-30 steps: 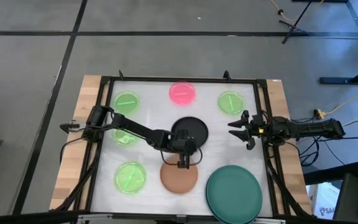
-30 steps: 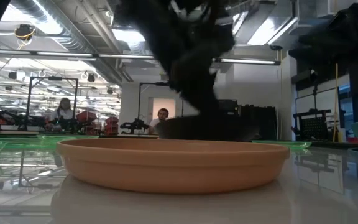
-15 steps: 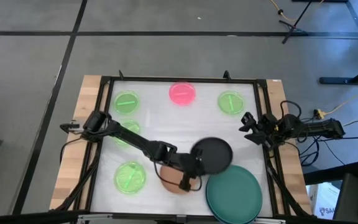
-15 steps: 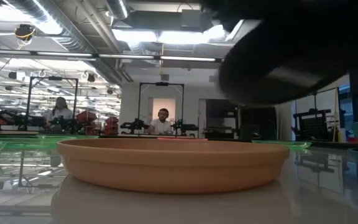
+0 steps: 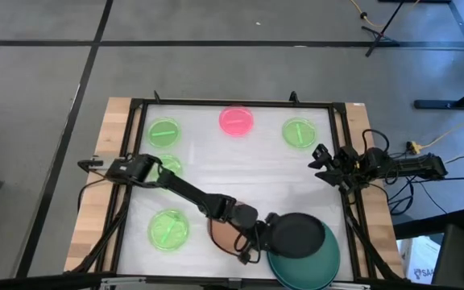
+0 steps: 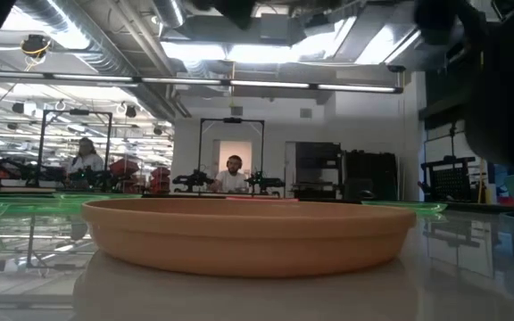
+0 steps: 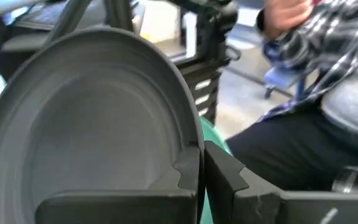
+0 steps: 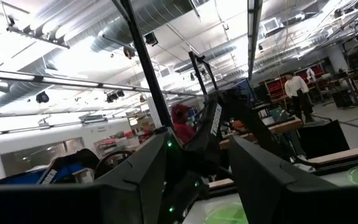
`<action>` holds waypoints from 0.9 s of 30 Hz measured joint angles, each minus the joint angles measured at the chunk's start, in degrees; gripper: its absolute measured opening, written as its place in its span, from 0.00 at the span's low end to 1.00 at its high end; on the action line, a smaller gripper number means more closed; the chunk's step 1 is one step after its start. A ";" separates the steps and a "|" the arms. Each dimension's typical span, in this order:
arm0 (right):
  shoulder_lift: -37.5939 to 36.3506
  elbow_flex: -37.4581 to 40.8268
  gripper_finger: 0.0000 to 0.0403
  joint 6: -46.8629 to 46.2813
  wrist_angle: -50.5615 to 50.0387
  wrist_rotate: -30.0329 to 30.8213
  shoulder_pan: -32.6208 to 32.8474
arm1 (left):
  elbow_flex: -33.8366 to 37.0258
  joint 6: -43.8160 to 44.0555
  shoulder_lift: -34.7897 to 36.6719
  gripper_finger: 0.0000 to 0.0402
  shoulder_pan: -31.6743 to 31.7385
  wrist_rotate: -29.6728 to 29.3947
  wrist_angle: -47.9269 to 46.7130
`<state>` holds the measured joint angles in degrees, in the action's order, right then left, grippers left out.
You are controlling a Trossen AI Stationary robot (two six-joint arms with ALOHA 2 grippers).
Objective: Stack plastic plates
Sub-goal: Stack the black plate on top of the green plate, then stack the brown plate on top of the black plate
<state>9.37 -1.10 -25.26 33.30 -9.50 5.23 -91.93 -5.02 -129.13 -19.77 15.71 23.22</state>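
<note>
Left gripper is out over the near right part of the table, fingers pinched tight on the rim of the black plate, and that plate hangs right above the dark teal plate, covering much of its upper half from the high view; whether the 2 are touching, I cannot tell. In the left wrist view the black plate fills most of the picture, with a sliver of teal showing just past its edge and a person in a plaid shirt beyond it. Just beside the gripper sits the brown-orange plate, flat on the table and partly hidden by the arm; it looms large in the low view. Around the table, 4 green plates: far left, far right, near left and 1 under the left arm. The pink plate sits at the far edge, between the 2 far green ones. Right gripper waits at the right edge, fingers part open and holding nothing.
</note>
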 joint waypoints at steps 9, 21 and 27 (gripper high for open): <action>0.00 0.00 0.42 -0.03 -2.72 0.03 0.02 | -11.09 3.43 -9.46 0.03 0.39 11.44 -0.42; 0.02 0.02 0.42 -0.16 -4.96 4.85 0.04 | -11.83 4.88 -9.78 0.27 0.79 10.80 -3.58; 0.02 0.02 0.42 -0.17 -5.39 4.83 0.04 | -16.71 4.98 -9.08 0.30 0.82 9.83 -20.99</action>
<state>9.39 -1.08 -25.43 27.90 -4.67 5.28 -108.64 -0.03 -138.21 -18.95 25.54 2.23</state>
